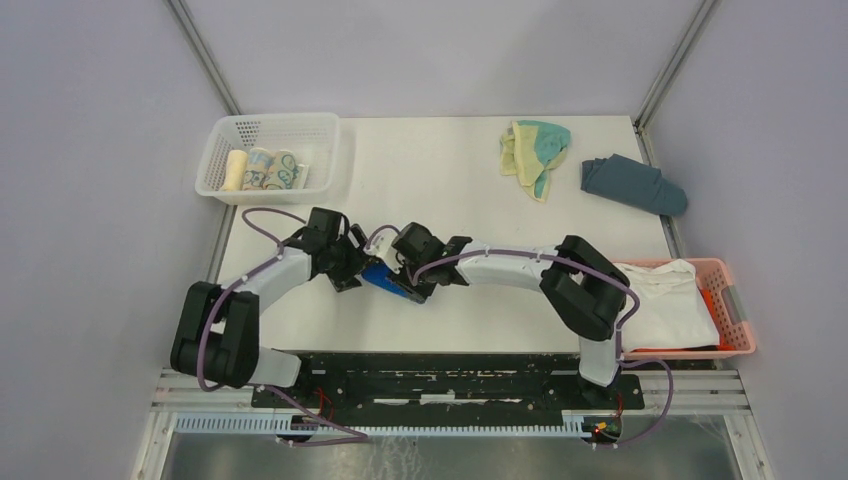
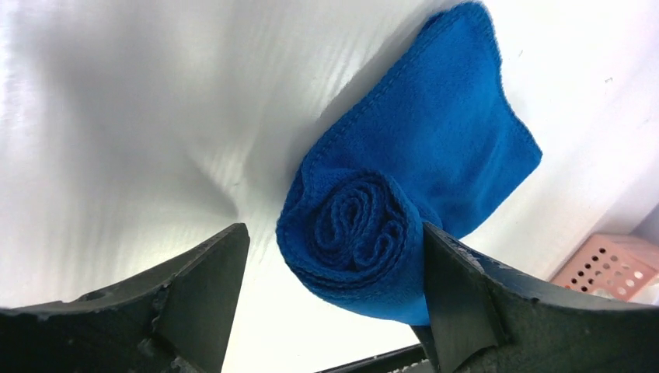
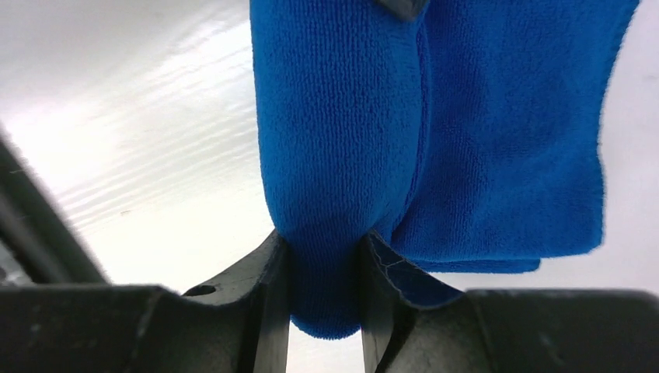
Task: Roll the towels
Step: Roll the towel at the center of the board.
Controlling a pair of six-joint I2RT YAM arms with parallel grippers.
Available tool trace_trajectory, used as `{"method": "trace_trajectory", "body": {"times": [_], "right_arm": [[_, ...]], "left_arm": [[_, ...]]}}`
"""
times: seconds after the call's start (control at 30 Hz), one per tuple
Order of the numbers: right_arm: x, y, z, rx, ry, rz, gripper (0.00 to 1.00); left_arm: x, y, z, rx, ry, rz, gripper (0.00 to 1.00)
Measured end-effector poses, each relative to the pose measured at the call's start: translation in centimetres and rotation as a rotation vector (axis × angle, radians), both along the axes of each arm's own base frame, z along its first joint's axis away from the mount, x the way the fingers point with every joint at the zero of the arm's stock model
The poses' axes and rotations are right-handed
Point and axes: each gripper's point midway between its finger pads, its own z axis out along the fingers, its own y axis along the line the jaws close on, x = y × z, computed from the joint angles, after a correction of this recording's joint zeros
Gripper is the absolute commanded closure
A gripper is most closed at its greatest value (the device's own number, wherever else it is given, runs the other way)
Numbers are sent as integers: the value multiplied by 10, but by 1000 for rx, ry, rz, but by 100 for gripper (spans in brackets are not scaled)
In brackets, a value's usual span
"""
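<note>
The solid royal blue towel point(image 2: 435, 132), soft and finely napped with a stitched hem, lay near the middle of the smooth white table point(image 1: 430, 170), one part wound into a tight spiral and the rest flat. The right gripper point(image 3: 322, 249) pinched one end of the roll between its black fingers. The left gripper point(image 2: 334, 233) had its jaws spread on either side of the spiral end. At the far edge the pale yellow towel with teal-green patches point(image 1: 535, 152) lay crumpled, near a folded slate grey-blue cloth point(image 1: 635, 183). A white perforated plastic basket point(image 1: 270, 128) held rolled cloths, and a pink perforated basket point(image 1: 738, 318) held a plain white cloth point(image 1: 665, 300).
</note>
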Motion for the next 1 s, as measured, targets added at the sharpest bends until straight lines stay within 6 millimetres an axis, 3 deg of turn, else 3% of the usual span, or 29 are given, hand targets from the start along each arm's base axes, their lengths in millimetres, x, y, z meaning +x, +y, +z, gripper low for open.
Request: {"method": "trace_trajectory", "body": {"times": [0.2,0.37,0.53,0.7,0.83,1.0], "right_arm": [[-16,8,6,171,336,12,71],[-26,19,7,258,608,9,71],[-42,26,8,317,827,-12,70],[-40,26,6,351,962,-81,70],[-37,25,3,358,1042,-138,68],[-36,25,3,358,1057,-165,57]], "left_arm": [[-4,23,24,54,-53,61,11],[-11,25,40,39,-104,68,7],[-23,19,31,0,-67,57,8],[-36,16,14,-22,-11,55,11],[-35,14,3,-26,1,50,18],[-27,8,-6,-41,3,40,26]]}}
